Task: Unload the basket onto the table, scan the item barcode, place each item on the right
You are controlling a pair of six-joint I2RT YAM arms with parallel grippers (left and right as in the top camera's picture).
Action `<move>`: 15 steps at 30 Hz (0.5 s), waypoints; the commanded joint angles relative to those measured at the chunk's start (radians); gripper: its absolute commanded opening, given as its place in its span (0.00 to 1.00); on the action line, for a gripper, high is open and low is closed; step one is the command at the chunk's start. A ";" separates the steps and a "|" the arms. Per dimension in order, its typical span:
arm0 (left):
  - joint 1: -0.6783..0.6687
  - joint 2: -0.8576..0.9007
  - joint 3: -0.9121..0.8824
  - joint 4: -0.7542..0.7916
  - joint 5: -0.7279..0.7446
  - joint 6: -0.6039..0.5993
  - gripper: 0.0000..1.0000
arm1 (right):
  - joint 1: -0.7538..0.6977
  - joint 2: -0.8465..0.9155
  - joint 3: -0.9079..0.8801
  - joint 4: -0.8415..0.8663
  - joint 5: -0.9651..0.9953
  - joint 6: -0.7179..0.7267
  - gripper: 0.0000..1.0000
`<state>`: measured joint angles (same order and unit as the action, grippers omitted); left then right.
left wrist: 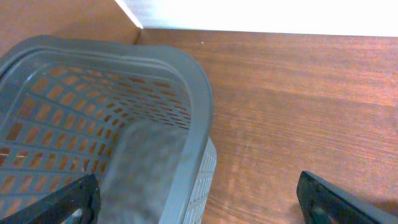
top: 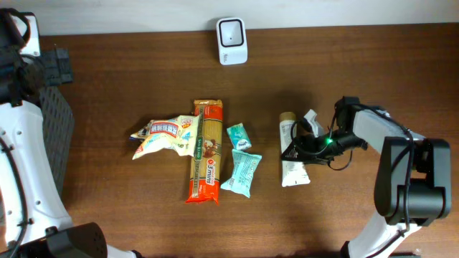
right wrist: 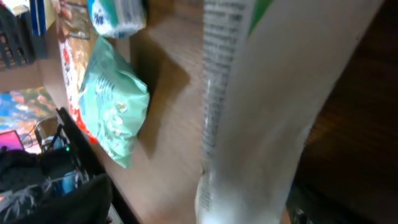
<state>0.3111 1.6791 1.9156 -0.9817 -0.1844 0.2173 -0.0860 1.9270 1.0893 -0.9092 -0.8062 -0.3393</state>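
A white tube (top: 292, 166) with a tan cap lies on the table right of centre. My right gripper (top: 303, 145) is low over its middle. In the right wrist view the tube (right wrist: 273, 106) fills the space between the fingers; the jaws stand open around it, with a clear gap on the left side. The white barcode scanner (top: 232, 41) stands at the far edge. My left gripper (left wrist: 199, 202) hangs open over the rim of a grey basket (left wrist: 193, 93), holding nothing.
A snack bag (top: 163, 135), a long orange pasta pack (top: 205, 152), a small teal packet (top: 239, 136) and a larger teal packet (top: 242, 173) lie mid-table. The grey basket (top: 56, 123) sits at the left edge.
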 commanded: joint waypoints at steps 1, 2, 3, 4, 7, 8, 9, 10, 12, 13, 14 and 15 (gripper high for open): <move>0.004 -0.011 0.013 0.001 0.004 0.009 0.99 | 0.003 0.000 -0.057 0.098 -0.040 0.049 0.68; 0.004 -0.011 0.013 0.001 0.004 0.009 0.99 | 0.003 0.000 -0.076 0.133 -0.040 0.068 0.52; 0.004 -0.011 0.013 0.001 0.004 0.009 0.99 | 0.003 0.000 -0.084 0.144 -0.057 0.068 0.33; 0.004 -0.011 0.013 0.001 0.004 0.009 0.99 | 0.003 0.000 -0.083 0.148 -0.069 0.068 0.17; 0.004 -0.011 0.013 0.001 0.004 0.009 0.99 | 0.000 0.000 -0.076 0.158 -0.117 0.068 0.04; 0.004 -0.011 0.013 0.001 0.004 0.009 0.99 | 0.000 -0.001 -0.068 0.154 -0.129 0.068 0.04; 0.004 -0.011 0.013 0.001 0.004 0.009 0.99 | 0.001 -0.003 -0.051 0.138 -0.128 0.072 0.04; 0.004 -0.011 0.013 0.001 0.004 0.009 0.99 | 0.002 -0.004 -0.026 0.111 -0.124 0.071 0.04; 0.004 -0.011 0.013 0.001 0.004 0.009 0.99 | 0.010 -0.022 0.052 0.011 -0.033 0.072 0.04; 0.004 -0.011 0.013 0.001 0.004 0.009 0.99 | 0.026 -0.030 0.079 -0.021 0.014 0.072 0.04; 0.004 -0.011 0.013 0.001 0.004 0.009 0.99 | 0.060 -0.035 0.106 -0.046 0.101 0.089 0.04; 0.004 -0.011 0.013 0.001 0.004 0.009 0.99 | 0.111 -0.036 0.122 -0.043 0.260 0.160 0.04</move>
<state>0.3111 1.6791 1.9156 -0.9825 -0.1841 0.2176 -0.0551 1.9285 1.1618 -0.9443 -0.7567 -0.2527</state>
